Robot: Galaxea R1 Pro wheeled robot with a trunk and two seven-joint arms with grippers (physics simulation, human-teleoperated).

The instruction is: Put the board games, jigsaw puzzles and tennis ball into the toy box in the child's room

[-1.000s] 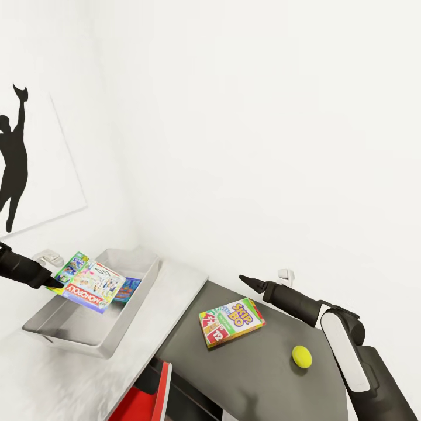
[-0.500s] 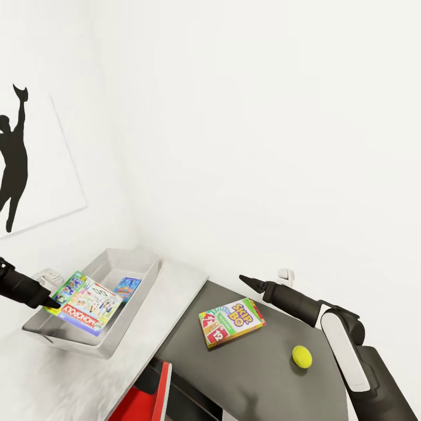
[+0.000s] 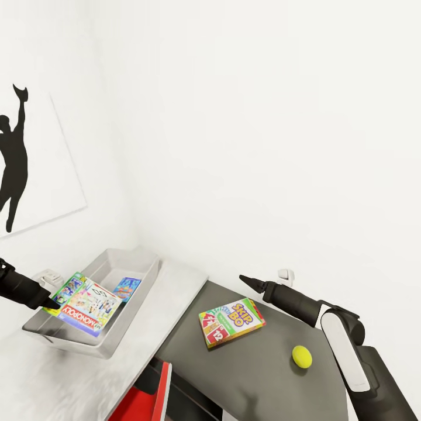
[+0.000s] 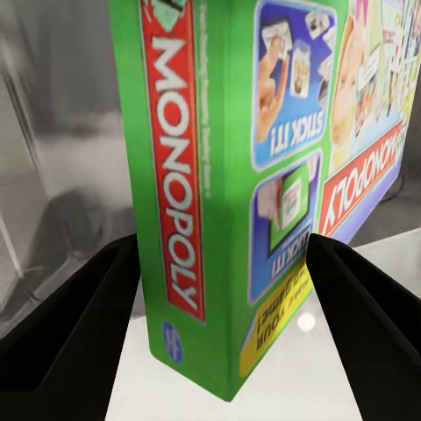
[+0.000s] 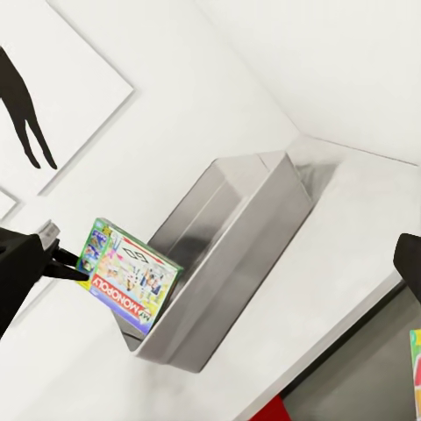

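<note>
Monopoly box (image 3: 86, 304) | tilted over toy box (image 3: 126, 324), near rim | left fingers (image 4: 368, 324) straddle its edge, grasp uncertain | likely stiff, light, slick; pinch thin edge | right gripper (image 3: 244, 279) apparently empty, state unclear

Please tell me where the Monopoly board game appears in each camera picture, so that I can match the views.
Head view: Monopoly board game at lower left, tilted over the toy box, at the left pincer.
Left wrist view: Monopoly board game close up, between the two dark fingers.
Right wrist view: Monopoly board game at the toy box's near end.
Shared landmark: the toy box.
</note>
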